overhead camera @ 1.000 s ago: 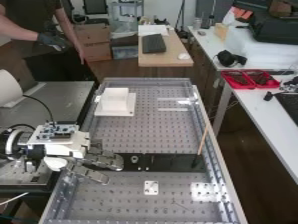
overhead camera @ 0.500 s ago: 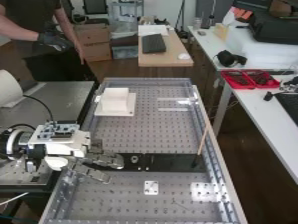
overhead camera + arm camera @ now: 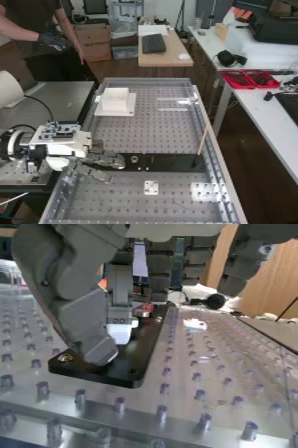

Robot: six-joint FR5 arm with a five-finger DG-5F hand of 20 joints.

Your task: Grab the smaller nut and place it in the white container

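My hand [image 3: 106,159] stayed still at the black bar [image 3: 171,163]; I held thumb and fingers apart, likely for grasping room.

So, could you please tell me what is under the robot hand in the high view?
The robot hand hides much of one end of the black bar, so any part beneath it cannot be seen there. The bearing beside it shows.

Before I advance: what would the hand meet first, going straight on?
Probably the bearing on the bar, just beyond the hand in the high view; whether the hand would pass above it is unclear.
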